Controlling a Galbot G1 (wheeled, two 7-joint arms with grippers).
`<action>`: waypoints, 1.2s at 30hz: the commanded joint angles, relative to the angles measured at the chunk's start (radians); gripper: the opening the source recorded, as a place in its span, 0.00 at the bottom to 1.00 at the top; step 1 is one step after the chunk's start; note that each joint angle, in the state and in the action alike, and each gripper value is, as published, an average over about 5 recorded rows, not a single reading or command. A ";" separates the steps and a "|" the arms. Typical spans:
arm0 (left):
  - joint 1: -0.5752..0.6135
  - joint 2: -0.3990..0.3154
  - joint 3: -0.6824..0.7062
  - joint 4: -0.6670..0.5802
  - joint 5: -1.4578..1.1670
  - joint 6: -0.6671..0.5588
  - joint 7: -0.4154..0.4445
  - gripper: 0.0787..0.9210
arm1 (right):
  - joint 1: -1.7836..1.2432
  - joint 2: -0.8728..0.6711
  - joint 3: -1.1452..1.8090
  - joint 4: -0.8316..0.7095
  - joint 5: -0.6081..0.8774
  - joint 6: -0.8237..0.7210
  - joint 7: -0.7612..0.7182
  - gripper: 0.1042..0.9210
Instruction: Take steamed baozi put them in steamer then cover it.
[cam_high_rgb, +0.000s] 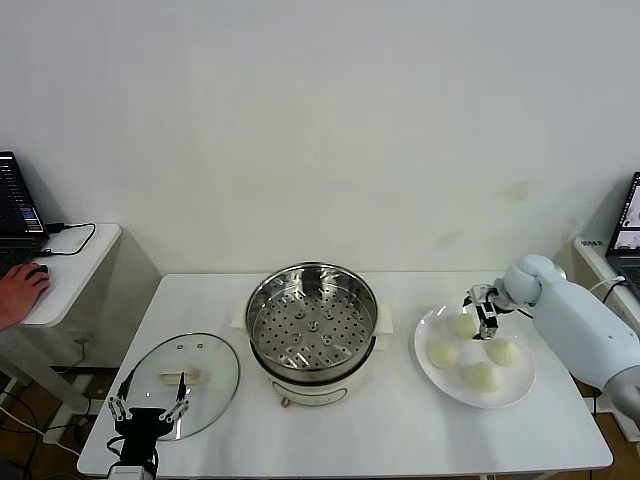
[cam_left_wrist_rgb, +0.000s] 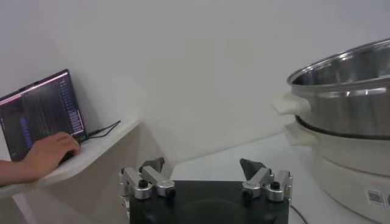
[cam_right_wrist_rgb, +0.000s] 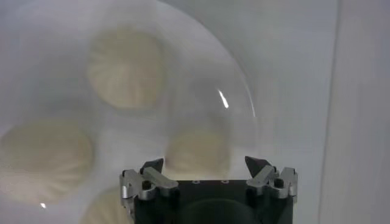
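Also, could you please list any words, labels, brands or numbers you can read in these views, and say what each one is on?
No text can be read in any view.
Small sticker on the white electric base of the round stainless-steel steamer: a code-like pattern, too small to read.
Open black laptop screen on the side desk: coloured lines, too blurred to read.
Second laptop screen at the far right edge: too small to read.

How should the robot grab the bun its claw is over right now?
Probably from straight above, the open right gripper closing across the round middle of the steamed baozi below it. It sits on the flat plate with no handle or edge to hook, and neighbouring buns lie close by, so a sideways approach might bump them.
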 joint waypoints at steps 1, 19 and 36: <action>-0.001 0.000 0.001 0.005 0.001 -0.002 -0.002 0.88 | 0.017 0.024 -0.022 -0.037 -0.015 -0.001 -0.004 0.87; -0.002 0.001 -0.002 0.006 0.001 -0.011 -0.009 0.88 | 0.023 -0.001 -0.038 0.000 -0.007 0.002 -0.003 0.66; -0.013 0.011 0.020 0.009 -0.033 -0.009 -0.007 0.88 | 0.401 -0.250 -0.335 0.390 0.411 -0.095 -0.019 0.62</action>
